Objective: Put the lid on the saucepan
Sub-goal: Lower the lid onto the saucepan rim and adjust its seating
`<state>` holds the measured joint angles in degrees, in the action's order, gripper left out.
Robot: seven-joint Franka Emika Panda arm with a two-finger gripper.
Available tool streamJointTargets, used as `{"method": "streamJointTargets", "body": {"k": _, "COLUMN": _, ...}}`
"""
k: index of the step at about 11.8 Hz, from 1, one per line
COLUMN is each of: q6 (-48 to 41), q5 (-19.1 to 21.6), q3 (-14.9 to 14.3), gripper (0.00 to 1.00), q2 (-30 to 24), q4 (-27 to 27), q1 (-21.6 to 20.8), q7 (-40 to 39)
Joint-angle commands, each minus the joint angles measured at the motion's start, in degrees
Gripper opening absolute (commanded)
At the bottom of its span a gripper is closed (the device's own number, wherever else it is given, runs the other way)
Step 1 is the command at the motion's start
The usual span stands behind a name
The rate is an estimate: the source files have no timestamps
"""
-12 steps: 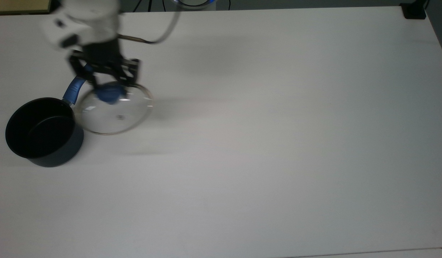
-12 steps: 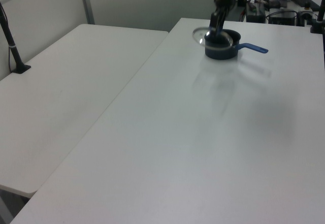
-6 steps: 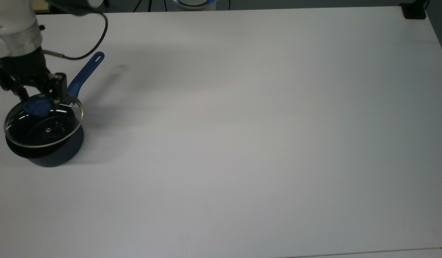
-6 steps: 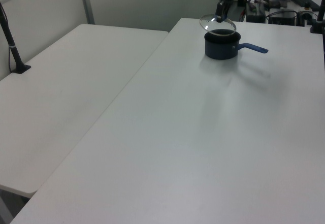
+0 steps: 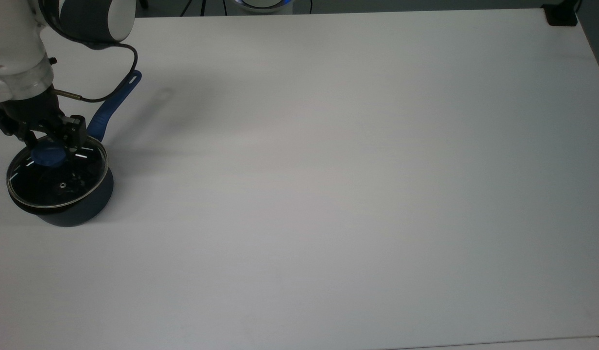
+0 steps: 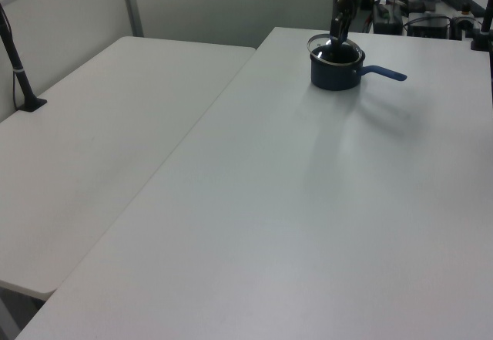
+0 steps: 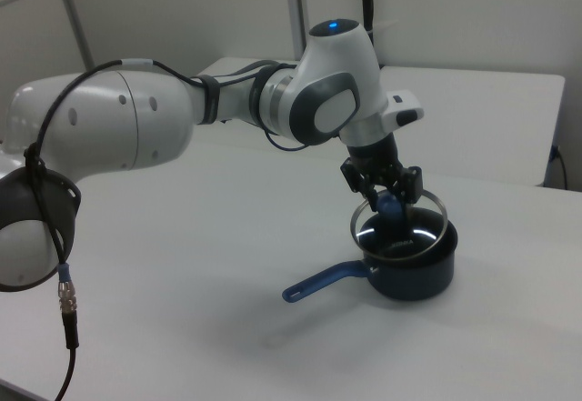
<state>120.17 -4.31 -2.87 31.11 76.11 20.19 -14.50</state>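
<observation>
In the right view, the saucepan (image 7: 411,268) stood on the white bench (image 7: 227,265), its long blue handle (image 7: 324,282) lying toward the right view's left. The lid (image 7: 400,224) was over the pan's mouth, tilted, with the edge away from the handle raised above the rim; whether the other edge touched the rim could not be told. The claw (image 7: 389,203) came down from above and was closed around the lid's blue knob (image 7: 391,206), one black finger on each side. Behind it the white arm (image 7: 182,115) stretched away to the right view's left.

In the top view, the saucepan (image 5: 61,187) sat at the bench's (image 5: 328,170) left side, the lid (image 5: 56,176) covering most of its dark inside, and the claw (image 5: 47,154) gripped the knob (image 5: 47,155). The handle (image 5: 112,104) pointed up and to the top view's right.

In the left view, the pan (image 6: 336,70) stood at the far end of the bench (image 6: 308,201), with the claw (image 6: 337,41) above it.
</observation>
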Motion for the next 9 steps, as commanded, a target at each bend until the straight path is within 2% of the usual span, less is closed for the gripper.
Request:
{"method": "streamJointTargets", "body": {"k": 1, "q6": 0.6, "q5": -0.7, "q3": -0.4, "gripper": 0.35, "q2": 0.1, "q4": 0.1, "q1": 0.2, "q7": -1.1}}
{"method": "streamJointTargets", "body": {"k": 9, "q6": 3.7, "q5": -0.9, "q3": -0.4, "gripper": 0.4, "q2": 0.7, "q4": 0.6, "q1": 0.6, "q7": -0.9}}
